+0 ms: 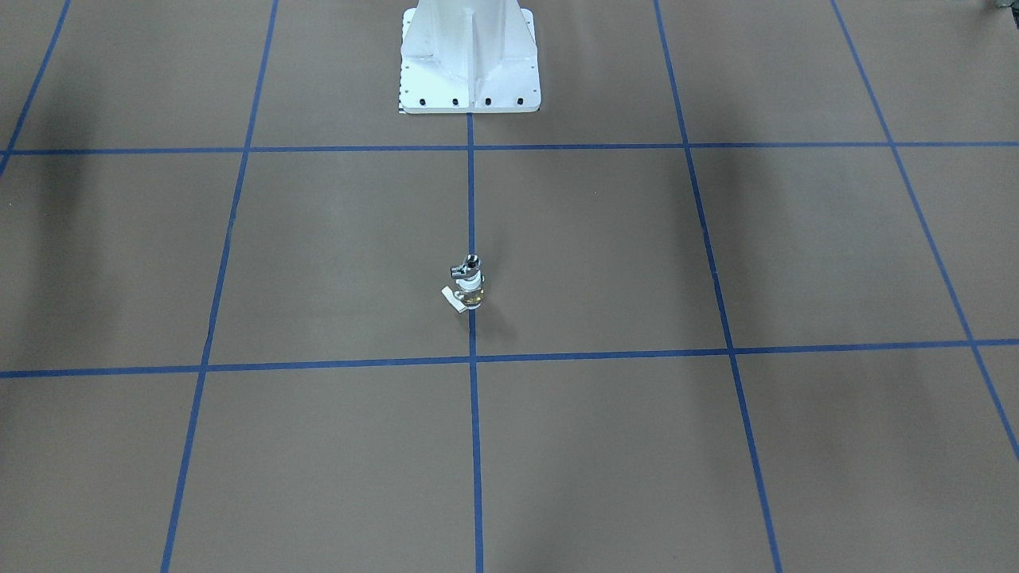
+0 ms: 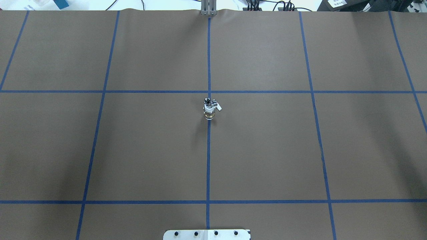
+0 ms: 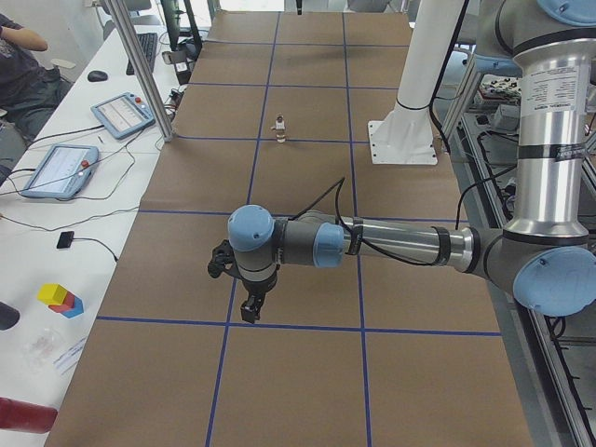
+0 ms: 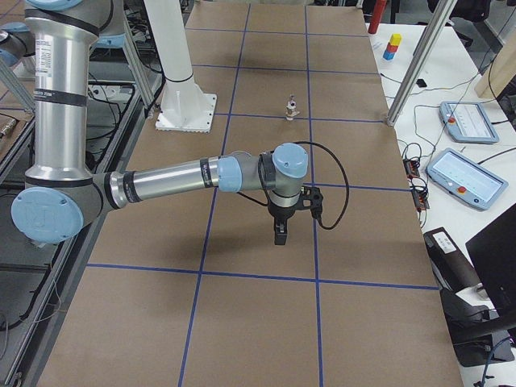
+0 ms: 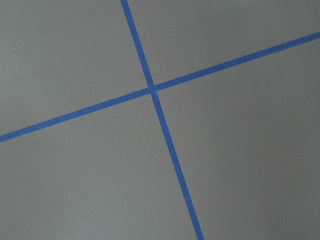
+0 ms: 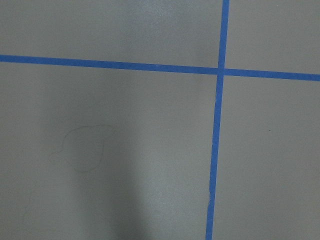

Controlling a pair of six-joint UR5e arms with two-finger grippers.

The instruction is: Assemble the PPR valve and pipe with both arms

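Observation:
The PPR valve [image 1: 470, 292], white with a brass middle and a pale lever tab, stands upright on the centre blue line of the table. The silver pipe [image 1: 466, 267] sits on its top end. Both also show in the overhead view, the valve [image 2: 209, 113] under the pipe [image 2: 209, 101]. Neither gripper is near them. My left gripper [image 3: 250, 310] hangs over the table's left part and my right gripper [image 4: 280, 236] over its right part. Each shows only in a side view, so I cannot tell whether it is open or shut. Both wrist views show only brown paper and blue tape.
The white pedestal [image 1: 470, 72] stands at the robot's side of the table. A metal post [image 3: 140, 70] and tablets [image 3: 58, 170] line the operators' side. Coloured blocks [image 3: 60, 298] lie off the brown paper.

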